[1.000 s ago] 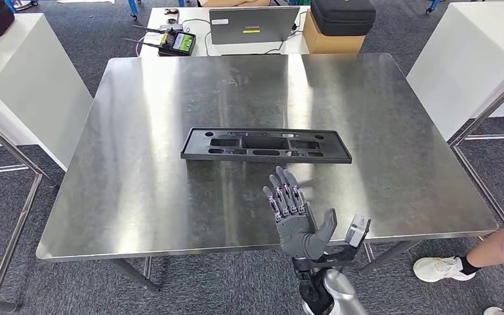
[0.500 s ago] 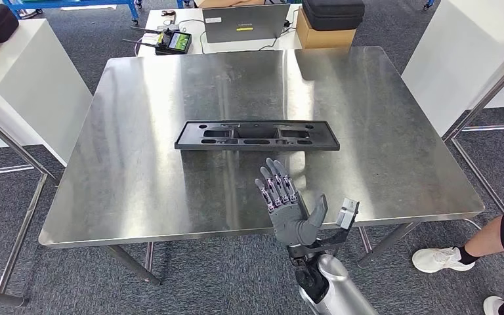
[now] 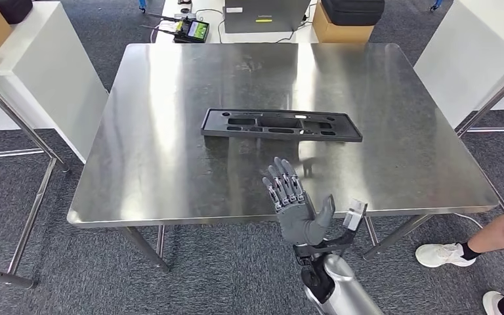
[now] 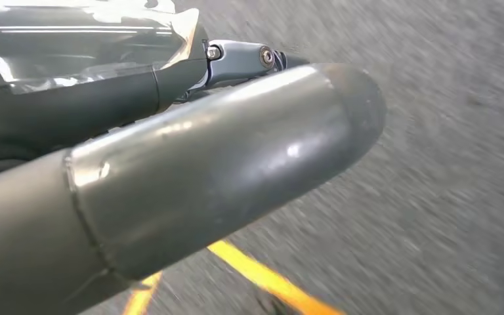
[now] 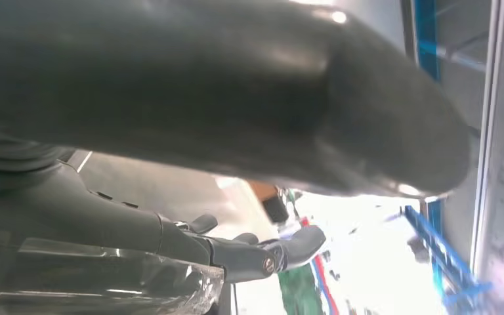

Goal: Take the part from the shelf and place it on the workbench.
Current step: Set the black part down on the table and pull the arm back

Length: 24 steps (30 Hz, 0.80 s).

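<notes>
Part (image 3: 281, 125) lies flat on the bench (image 3: 170, 164), a long black frame, long side across the robot's front, near mid-table and well in from every edge. Nothing touches it.

Right hand (image 3: 295, 207) is raised over the near edge of the bench, fingers straight and apart, thumb out, holding nothing. It sits nearer the robot than the part, clear of it. Left hand (image 4: 170, 177) shows as a grey thumb close to the lens over blurred carpet with a yellow floor line; I cannot tell whether its fingers are spread or curled.

Judgement: placing looks done; the step in hand is clearing the arm away. To do it well, draw the right hand back toward the body and down, keeping the fingers above the steel top so they neither scrape it nor nudge the part. A person's leg and shoe (image 3: 441, 254) stand near the right corner of the bench; avoid swinging the arm wide on that side.
</notes>
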Available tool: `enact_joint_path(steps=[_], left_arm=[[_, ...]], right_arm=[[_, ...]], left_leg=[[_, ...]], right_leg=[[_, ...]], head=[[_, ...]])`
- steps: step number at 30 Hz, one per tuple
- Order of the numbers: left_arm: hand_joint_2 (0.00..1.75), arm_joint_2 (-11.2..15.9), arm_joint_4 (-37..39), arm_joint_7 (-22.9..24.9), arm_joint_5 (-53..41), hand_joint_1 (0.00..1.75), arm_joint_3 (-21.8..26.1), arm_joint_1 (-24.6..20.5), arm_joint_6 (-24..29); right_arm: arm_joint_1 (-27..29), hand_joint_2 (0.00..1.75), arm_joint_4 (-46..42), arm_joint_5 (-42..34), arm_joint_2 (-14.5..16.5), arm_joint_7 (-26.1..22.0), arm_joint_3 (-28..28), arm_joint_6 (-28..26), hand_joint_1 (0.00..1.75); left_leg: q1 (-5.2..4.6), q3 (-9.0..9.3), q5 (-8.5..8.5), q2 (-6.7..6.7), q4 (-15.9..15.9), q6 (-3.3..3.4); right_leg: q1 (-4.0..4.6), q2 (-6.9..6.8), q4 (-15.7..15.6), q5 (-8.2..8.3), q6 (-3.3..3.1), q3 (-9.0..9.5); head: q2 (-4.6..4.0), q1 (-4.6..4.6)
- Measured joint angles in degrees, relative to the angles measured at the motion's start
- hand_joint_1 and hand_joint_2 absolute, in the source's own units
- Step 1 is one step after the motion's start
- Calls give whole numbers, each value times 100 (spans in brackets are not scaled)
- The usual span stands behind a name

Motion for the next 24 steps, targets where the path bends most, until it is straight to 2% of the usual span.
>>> enact_joint_path(steps=[1, 2, 3, 4, 5, 6, 7, 8, 9, 11, 12, 13, 15, 16, 17, 18, 19, 20, 21, 22, 23, 24], left_arm=[[0, 24, -1, -194, 102, 0, 27, 3, -198], [0, 52, -2, -372, 182, 0, 56, 7, -401], [0, 77, -2, -496, 215, 0, 78, 16, -568], [0, 102, -2, -591, 225, 0, 88, 28, -706], [0, 126, -3, -668, 223, 0, 91, 40, -837], [0, 151, -4, -726, 216, 0, 91, 52, -960], [0, 178, -6, -763, 197, 0, 91, 63, -1071], [0, 204, -9, -788, 166, 0, 91, 72, -1174], [0, 231, -12, -801, 133, 0, 89, 82, -1258], [0, 282, -23, -804, 71, 0, 83, 99, -1356], [0, 302, -29, -804, 55, 0, 78, 104, -1380], [0, 320, -35, -804, 43, 0, 74, 107, -1395], [0, 337, -39, -804, 33, 0, 67, 106, -1414], [0, 340, -39, -805, 32, 0, 65, 106, -1422], [0, 342, -40, -809, 31, 0, 63, 106, -1431], [0, 345, -40, -818, 31, 0, 61, 105, -1440], [0, 348, -42, -836, 31, 0, 58, 105, -1457], [0, 351, -43, -865, 31, 0, 51, 105, -1482], [0, 354, -44, -897, 31, 0, 42, 103, -1514], [0, 354, -46, -926, 31, 0, 33, 102, -1543], [0, 353, -47, -951, 31, 0, 25, 101, -1566], [0, 351, -48, -965, 31, 0, 21, 99, -1579]], right_arm=[[140, 0, -129, 62, -25, 15, -83, -60, 0], [318, 0, -283, 149, -47, 26, -185, -112, 0], [508, 0, -450, 253, -56, 31, -299, -158, 0], [698, 0, -626, 354, -57, 36, -419, -202, 0], [880, 0, -828, 463, -54, 43, -553, -245, 0], [1055, 0, -1046, 557, -41, 53, -684, -289, 0], [1236, 0, -1265, 633, -25, 64, -810, -329, 0], [1424, 0, -1497, 699, -4, 83, -941, -371, 0], [1618, 0, -1707, 743, 19, 109, -1065, -408, 0], [1928, 0, -2045, 791, 70, 159, -1294, -451, 0], [2029, 0, -2170, 801, 97, 177, -1383, -457, 0], [2103, 0, -2272, 806, 121, 186, -1453, -460, 0], [2214, 0, -2428, 815, 160, 196, -1547, -465, 0], [2259, 0, -2481, 817, 172, 201, -1583, -467, 0], [2296, 0, -2524, 820, 184, 207, -1617, -471, 0], [2326, 0, -2557, 821, 195, 217, -1648, -480, 0], [2357, 0, -2592, 830, 208, 235, -1682, -495, 0], [2393, 0, -2634, 853, 228, 269, -1723, -516, 0], [2431, 0, -2684, 891, 254, 326, -1770, -547, 0], [2463, 0, -2733, 945, 286, 415, -1824, -598, 0], [2485, 0, -2773, 1001, 325, 552, -1889, -666, 0], [2496, 0, -2794, 1045, 363, 702, -1953, -740, 0]], left_leg=[[-18, -44, 33, -2, 0, 35], [-36, -87, 65, -7, 1, 57], [-51, -125, 97, -13, 2, 66], [-65, -160, 130, -19, 3, 64], [-74, -189, 160, -19, 5, 55], [-91, -216, 189, -16, 10, 37], [-104, -233, 221, -9, 12, 13], [-115, -244, 254, -3, 12, -12], [-125, -254, 288, 1, 12, -40], [-116, -281, 279, 0, 40, -99], [-105, -316, 156, 1, 132, -132], [-89, -379, -64, 0, 330, -166], [-50, -555, -613, 0, 998, -229], [-30, -626, -791, -1, 1340, -257], [-6, -635, -835, 1, 1556, -286], [24, -560, -763, 3, 1594, -314], [61, -388, -620, 5, 1441, -343], [100, -127, -468, 6, 1107, -374], [119, 138, -386, 0, 731, -401], [125, 339, -353, -13, 412, -408], [118, 450, -363, -25, 194, -406], [93, 462, -388, -36, 117, -388]], right_leg=[[6, 8, 310, -118, -10, -88], [15, 16, 486, -153, 5, -104], [26, 22, 443, -91, 38, -13], [38, 25, 199, 26, 71, 180], [48, 24, -180, 143, 86, 442], [71, 23, -614, 218, 80, 731], [98, 22, -955, 253, 64, 941], [121, 21, -1168, 258, 42, 1051], [149, 21, -1259, 259, 25, 1080], [92, 13, -1271, 318, -32, 1014], [56, 8, -1277, 359, -80, 986], [16, 3, -1285, 407, -134, 956], [20, -2, -1278, 492, -202, 881], [26, -5, -1272, 531, -208, 844], [28, -7, -1262, 567, -196, 798], [24, -9, -1246, 597, -178, 748], [14, -10, -1221, 621, -156, 700], [7, -10, -1183, 637, -133, 654], [8, -11, -1138, 648, -112, 604], [16, -12, -1097, 663, -85, 558], [31, -13, -1065, 686, -49, 521], [46, -12, -1052, 718, -2, 484]], head=[[0, 5], [0, 9], [0, 13], [0, 16], [0, 16], [0, 18], [0, 15], [0, 12], [0, 9], [0, 1], [0, -9], [0, -23], [0, -49], [0, -53], [0, -54], [0, -54], [0, -53], [0, -55], [0, -57], [0, -57], [0, -55], [0, -52]])
